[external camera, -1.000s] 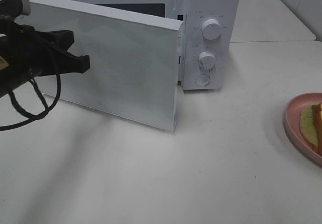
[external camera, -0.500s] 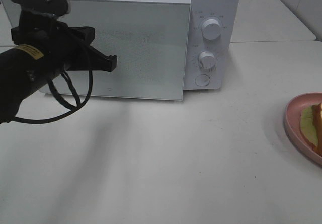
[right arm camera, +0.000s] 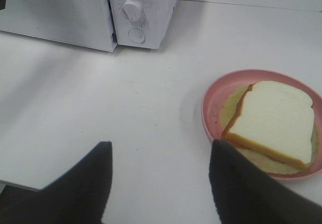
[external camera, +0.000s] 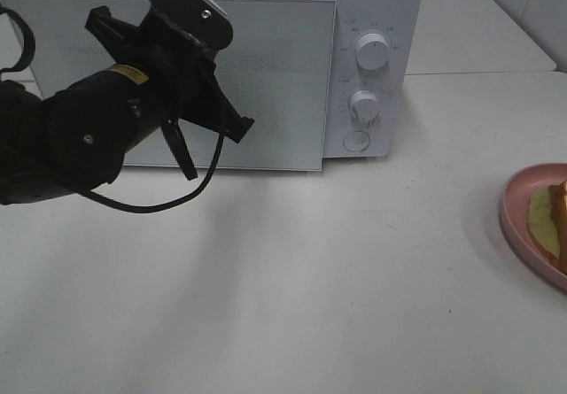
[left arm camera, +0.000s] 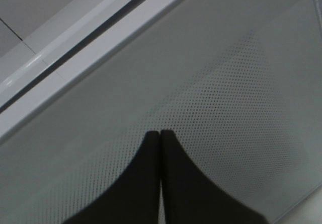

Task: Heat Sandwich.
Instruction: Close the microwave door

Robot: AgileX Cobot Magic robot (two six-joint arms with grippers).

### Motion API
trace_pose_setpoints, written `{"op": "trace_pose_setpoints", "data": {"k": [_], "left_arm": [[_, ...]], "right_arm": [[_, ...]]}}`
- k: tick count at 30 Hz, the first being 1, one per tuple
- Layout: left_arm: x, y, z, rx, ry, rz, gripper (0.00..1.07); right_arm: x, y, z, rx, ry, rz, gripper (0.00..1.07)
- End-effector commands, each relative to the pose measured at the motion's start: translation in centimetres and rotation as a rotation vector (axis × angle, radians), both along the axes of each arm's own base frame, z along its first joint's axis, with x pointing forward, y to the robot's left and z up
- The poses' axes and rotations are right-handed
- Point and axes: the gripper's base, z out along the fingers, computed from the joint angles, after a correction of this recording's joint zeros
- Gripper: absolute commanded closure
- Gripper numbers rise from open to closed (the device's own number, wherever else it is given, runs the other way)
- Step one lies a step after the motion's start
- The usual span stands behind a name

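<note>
Sandwich (right arm camera: 271,128) — square white bread with a tan-orange crust and pale yellow-green filling showing at its edges — lies on a round pink plate (right arm camera: 211,103), nearly as wide as the plate itself. In the high view only a sliver of both shows at the right edge of the frame, the sandwich (external camera: 556,210) on the plate (external camera: 518,226), well apart from everything else.

Plate and sandwich rest on a plain white table (external camera: 354,279), matte, with a few faint specks. A second pale surface lies behind it, a seam running between the two.

The right end effector (right arm camera: 161,183) hovers over bare table just beside the plate, its two dark fingers wide apart and empty.

At the back of the table stands a white microwave (external camera: 372,22) with two round knobs and a button on its right-hand panel. Its door (external camera: 275,75) sits slightly ajar. The left end effector (external camera: 239,130) is in front of the door, fingers pressed together with nothing between them; its wrist view shows the tips (left arm camera: 161,183) over the door's dotted window.

A second ago the door stood swung out at an angle — now it is nearly closed, and the left arm has moved rightward across its face.
</note>
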Motion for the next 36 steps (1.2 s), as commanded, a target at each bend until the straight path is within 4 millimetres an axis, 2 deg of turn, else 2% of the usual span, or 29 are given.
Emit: {"op": "trace_pose_setpoints", "data": {"k": [1, 2, 5, 6, 12, 19, 24, 32, 36], "left_arm": [[0.6, -1.0, 0.1, 0.095, -0.019, -0.030, 1.07], [0.6, -1.0, 0.1, 0.095, -0.019, -0.030, 1.07], [1.3, -2.0, 0.1, 0.240, -0.061, -0.054, 1.07], [1.4, -2.7, -0.1, 0.351, -0.091, -0.071, 1.07], [1.6, -3.8, 0.1, 0.506, -0.130, -0.084, 1.07], [2.6, -4.6, -0.8, 0.594, -0.130, -0.073, 1.07], [2.8, -4.9, -0.8, 0.591, -0.134, -0.067, 1.07], [4.7, -4.9, -1.2, 0.575, -0.138, -0.006, 1.07], [4.9, -5.0, -1.2, 0.574, -0.144, 0.003, 1.07]], "right_arm": [[-0.3, -0.1, 0.0, 0.002, -0.042, -0.001, 0.50], [-0.3, -0.1, 0.0, 0.002, -0.042, -0.001, 0.50], [-0.3, -0.1, 0.0, 0.002, -0.042, -0.001, 0.50], [-0.3, -0.1, 0.0, 0.002, -0.042, -0.001, 0.50], [-0.3, -0.1, 0.0, 0.002, -0.042, 0.000, 0.50], [-0.3, -0.1, 0.0, 0.002, -0.042, 0.000, 0.50], [-0.3, -0.1, 0.0, 0.002, -0.042, 0.000, 0.50], [-0.3, -0.1, 0.0, 0.002, -0.042, 0.000, 0.50], [-0.3, -0.1, 0.0, 0.002, -0.042, 0.000, 0.50]]}}
